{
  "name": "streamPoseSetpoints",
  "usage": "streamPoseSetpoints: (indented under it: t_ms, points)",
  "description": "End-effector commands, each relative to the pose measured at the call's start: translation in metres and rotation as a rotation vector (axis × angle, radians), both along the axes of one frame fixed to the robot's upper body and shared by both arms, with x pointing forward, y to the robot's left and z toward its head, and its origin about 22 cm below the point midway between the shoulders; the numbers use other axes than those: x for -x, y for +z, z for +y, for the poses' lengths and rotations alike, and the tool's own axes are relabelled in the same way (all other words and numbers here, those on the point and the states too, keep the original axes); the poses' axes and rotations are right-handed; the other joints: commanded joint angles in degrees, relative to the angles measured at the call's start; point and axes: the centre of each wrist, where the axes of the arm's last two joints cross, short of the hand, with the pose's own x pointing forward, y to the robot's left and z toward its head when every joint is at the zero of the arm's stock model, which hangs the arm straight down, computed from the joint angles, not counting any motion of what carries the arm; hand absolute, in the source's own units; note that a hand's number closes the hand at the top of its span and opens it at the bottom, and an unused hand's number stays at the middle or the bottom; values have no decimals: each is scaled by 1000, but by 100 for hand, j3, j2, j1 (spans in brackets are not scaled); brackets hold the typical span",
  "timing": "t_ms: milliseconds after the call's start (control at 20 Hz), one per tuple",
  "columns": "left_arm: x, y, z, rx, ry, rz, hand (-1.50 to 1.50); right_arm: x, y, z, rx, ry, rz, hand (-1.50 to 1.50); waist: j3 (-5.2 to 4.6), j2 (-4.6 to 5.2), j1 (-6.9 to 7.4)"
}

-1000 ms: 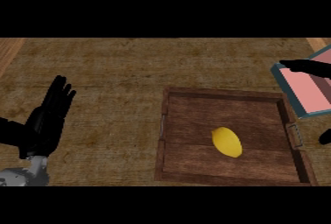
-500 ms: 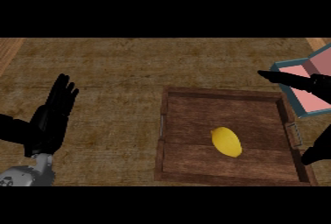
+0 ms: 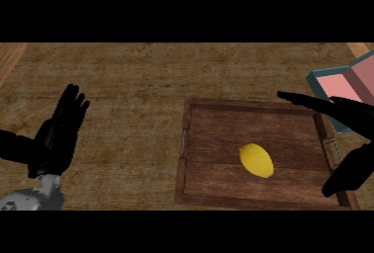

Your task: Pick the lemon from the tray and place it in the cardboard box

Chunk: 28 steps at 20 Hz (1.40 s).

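A yellow lemon lies near the middle of a dark wooden tray at the right of the counter. My right hand is open above the tray's right side, fingers stretched left over the far right corner and thumb low near the near right corner, apart from the lemon. The cardboard box, pink inside with a blue-grey rim, shows partly at the right edge behind this hand. My left hand rests open at the left, fingers up.
The counter top is brown woven-looking wood. A lighter wooden edge runs along the far left. The tray has small metal handles on its left and right sides.
My right hand has moved left from the view's right edge over the tray's right side, closer to the lemon. The lemon, the tray and the left hand have stayed in place.
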Motion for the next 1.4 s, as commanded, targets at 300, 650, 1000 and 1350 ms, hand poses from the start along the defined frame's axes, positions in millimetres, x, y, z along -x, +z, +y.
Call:
streamPoseSetpoints:
  t_ms: [300, 650, 1000, 1350]
  points:
    - [8, 18, -19, 18, -12, -11, 0, -5, -35, 41, 17, -34, -10, -150, 5, 3, 54]
    - [-14, -11, 6, -3, 19, -5, 0, 13, -41, 41, 3, -16, 20, -150, 0, 4, -18]
    - [-15, 10, 1, 15, 9, 1, 0, 6, -70, 28, 58, -40, -17, -150, 4, 10, -4]
    - [2, -8, -8, -10, -7, 10, 0, 17, -68, 38, 80, -38, -1, -150, 1, 0, -13]
